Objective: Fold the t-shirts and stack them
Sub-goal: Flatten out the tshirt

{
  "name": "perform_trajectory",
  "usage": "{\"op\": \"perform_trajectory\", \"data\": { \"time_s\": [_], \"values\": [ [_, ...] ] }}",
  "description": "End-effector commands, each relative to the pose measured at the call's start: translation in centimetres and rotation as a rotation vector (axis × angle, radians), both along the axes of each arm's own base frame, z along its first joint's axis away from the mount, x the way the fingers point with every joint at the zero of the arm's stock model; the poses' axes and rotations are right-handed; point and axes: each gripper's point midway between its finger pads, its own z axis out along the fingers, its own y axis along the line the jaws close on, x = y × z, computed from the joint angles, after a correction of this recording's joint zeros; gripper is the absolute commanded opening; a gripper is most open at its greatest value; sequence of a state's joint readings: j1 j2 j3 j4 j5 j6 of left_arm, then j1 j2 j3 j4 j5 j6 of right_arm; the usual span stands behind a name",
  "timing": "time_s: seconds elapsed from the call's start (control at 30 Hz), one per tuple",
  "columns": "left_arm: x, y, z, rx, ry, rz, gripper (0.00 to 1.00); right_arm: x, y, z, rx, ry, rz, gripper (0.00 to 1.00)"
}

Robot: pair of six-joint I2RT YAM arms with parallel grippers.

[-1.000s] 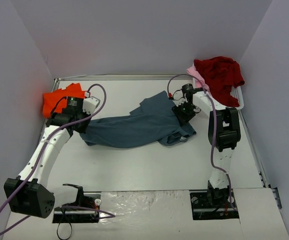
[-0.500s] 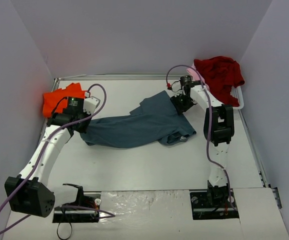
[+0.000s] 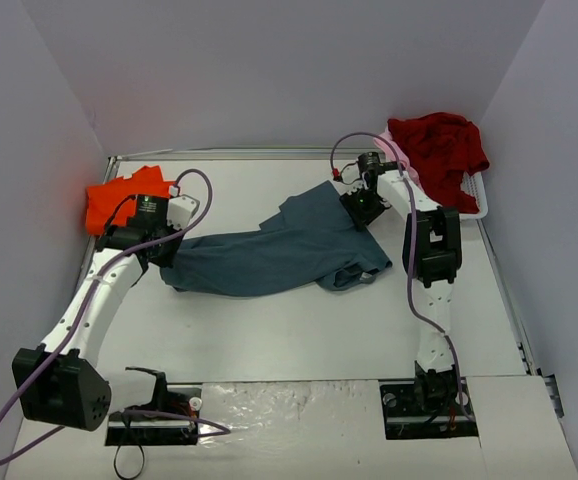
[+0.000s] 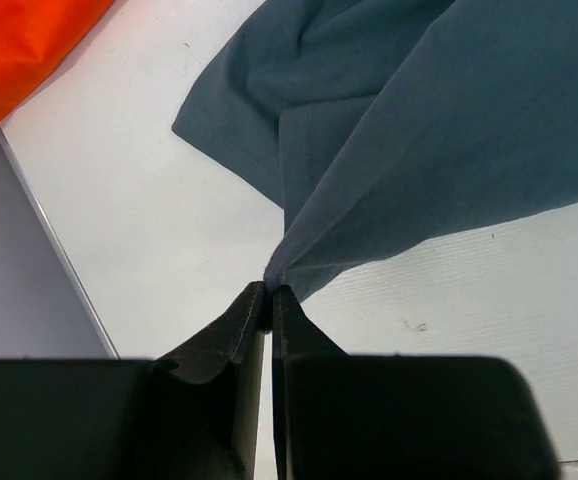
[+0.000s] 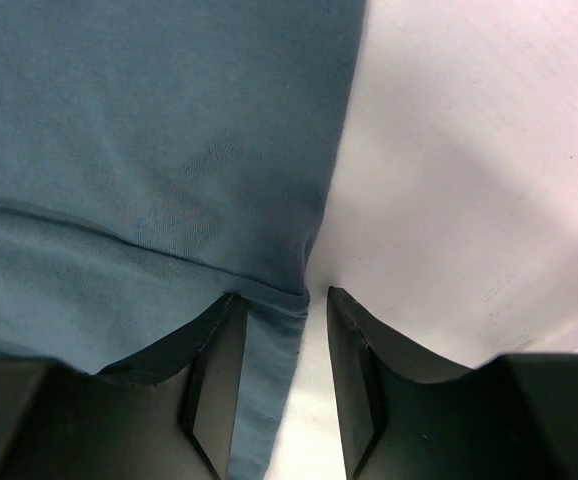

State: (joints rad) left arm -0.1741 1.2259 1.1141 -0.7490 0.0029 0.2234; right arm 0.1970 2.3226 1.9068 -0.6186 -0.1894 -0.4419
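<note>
Slate blue-grey t-shirt lay stretched across the middle of the worktop, running from the left side toward the far right. The left claw was closed tight on a gathered corner of the cloth, which fanned out from the pinch, probably to anchor that end while the garment was spread. The right claw stood partly open, its jaws astride the hemmed edge at the shirt's far-right end, not yet clamped; a grasp here would let both ends be drawn flat for folding. The orange t-shirt sat in the far left corner. The dark red t-shirt and pale pink t-shirt were heaped on the white basket at the far right, unfolded.
</note>
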Motion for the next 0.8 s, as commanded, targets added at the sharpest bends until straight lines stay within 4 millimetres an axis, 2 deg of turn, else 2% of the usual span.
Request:
{"op": "perform_trajectory", "data": {
  "time_s": [0.0,0.1,0.2,0.23,0.27,0.4,0.5,0.57,0.6,0.67,0.7,0.77],
  "values": [
    [0.6,0.3,0.6,-0.009,-0.025,0.029,0.02,-1.5,0.0,-2.1,0.006,0.084,0.029,0.34],
    [0.6,0.2,0.5,-0.01,-0.025,0.03,0.02,-1.7,0.5,-1.8,0.034,0.085,0.052,0.3],
    [0.6,0.3,0.4,-0.011,-0.022,0.028,0.02,-1.8,1.2,-1.6,0.06,0.087,0.075,0.17],
    [0.5,0.3,0.3,-0.011,-0.02,0.028,0.02,-1.9,1.1,-1.6,0.061,0.088,0.074,0.08],
    [0.5,0.3,0.3,-0.012,-0.021,0.029,0.02,-1.8,1.1,-1.6,0.059,0.088,0.076,0.02],
    [0.4,0.4,0.2,-0.012,-0.022,0.034,0.02,-1.8,0.4,-1.6,0.029,0.083,0.065,0.0],
    [0.6,0.6,0.2,-0.007,-0.03,0.041,0.02,-1.0,0.0,-0.1,-0.001,0.037,0.047,0.0],
    [1.4,1.2,0.8,0.009,-0.064,0.062,0.02,-0.2,-0.1,2.0,0.002,-0.013,0.033,0.0],
    [1.9,1.7,1.2,0.03,-0.083,0.083,0.02,0.9,-0.2,4.4,-0.001,-0.075,0.026,0.0],
    [3.0,2.3,1.6,0.038,-0.095,0.1,0.02,2.1,-0.3,7.1,-0.005,-0.145,0.0,0.0],
    [4.0,2.7,2.7,0.047,-0.123,0.117,0.02,2.7,-0.4,9.5,-0.003,-0.201,-0.012,0.0],
    [5.1,3.4,3.3,0.051,-0.121,0.151,0.03,4.2,-0.5,13.6,-0.002,-0.308,-0.038,0.0]
  ]
}}
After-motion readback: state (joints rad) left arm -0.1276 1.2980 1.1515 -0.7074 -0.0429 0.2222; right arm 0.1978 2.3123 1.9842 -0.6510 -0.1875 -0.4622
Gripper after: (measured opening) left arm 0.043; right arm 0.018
